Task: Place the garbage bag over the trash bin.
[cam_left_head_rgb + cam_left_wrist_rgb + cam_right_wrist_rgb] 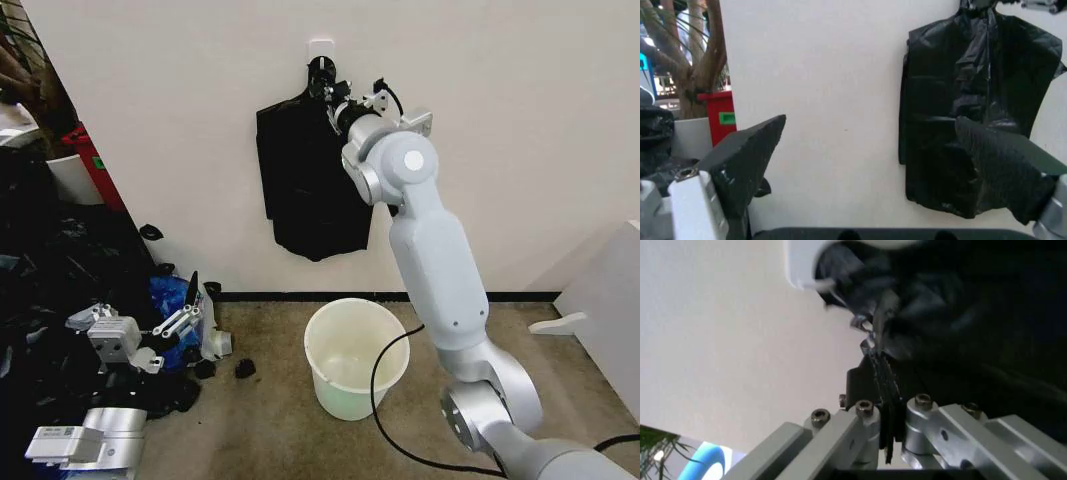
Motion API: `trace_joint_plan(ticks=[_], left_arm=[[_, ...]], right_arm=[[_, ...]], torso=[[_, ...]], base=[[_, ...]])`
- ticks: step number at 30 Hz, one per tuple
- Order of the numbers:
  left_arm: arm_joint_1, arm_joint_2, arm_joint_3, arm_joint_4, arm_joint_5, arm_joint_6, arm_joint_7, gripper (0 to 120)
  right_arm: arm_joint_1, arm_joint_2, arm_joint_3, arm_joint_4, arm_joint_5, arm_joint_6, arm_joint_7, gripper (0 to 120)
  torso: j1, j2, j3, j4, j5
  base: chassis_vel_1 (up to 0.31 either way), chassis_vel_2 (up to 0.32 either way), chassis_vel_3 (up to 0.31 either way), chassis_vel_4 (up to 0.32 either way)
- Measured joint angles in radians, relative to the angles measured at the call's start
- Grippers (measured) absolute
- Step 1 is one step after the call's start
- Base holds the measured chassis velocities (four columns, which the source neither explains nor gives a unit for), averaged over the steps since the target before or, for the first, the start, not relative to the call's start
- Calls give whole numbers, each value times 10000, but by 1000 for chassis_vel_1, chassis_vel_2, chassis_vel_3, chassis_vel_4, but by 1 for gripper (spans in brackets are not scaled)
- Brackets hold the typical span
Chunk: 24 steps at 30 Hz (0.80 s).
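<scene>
Right end effector (pixel 325 88) is raised to the far wall, at the gathered neck of the black bag pack (pixel 310 185) hanging from a white wall hook (pixel 321 46). In the right wrist view its fingers (pixel 888 405) look pressed together on a thin edge of black plastic; whether that is one sheet, several, or the pack's own neck cannot be told. The pack hangs flat against the wall, above and slightly left of the trash bin (pixel 355 357).

The bin stands upright on the floor, near the wall, mouth open, nothing in it and no garbage bag over it.

Left end effector (pixel 190 315) sits low at left, fingers (pixel 747 157) spread and holding nothing, beside a heap of black and blue bags (pixel 60 300).

Risks, judged from here:
- A pull could drag the whole pack off the hook instead of freeing one bag, if the pinch includes the neck.
- The grip looks shallow and the plastic glossy, so it could slip out under a tug.
- A freed bag is floppy and would likely stay stuck shut, missing the rim.
- The black cable (pixel 385 400) runs just beside the bin; arm motion could snag it and tip the bin.
</scene>
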Motion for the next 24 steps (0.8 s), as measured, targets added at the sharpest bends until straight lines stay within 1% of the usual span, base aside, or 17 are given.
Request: trace_joint_plan(ticks=[24], left_arm=[[29,-83,46,0,113,-86,30,100]], right_arm=[[-3248,-346,-487,1910,-509,-309,-208,0]], torso=[[0,0,0,0,0]], base=[[0,0,0,0]])
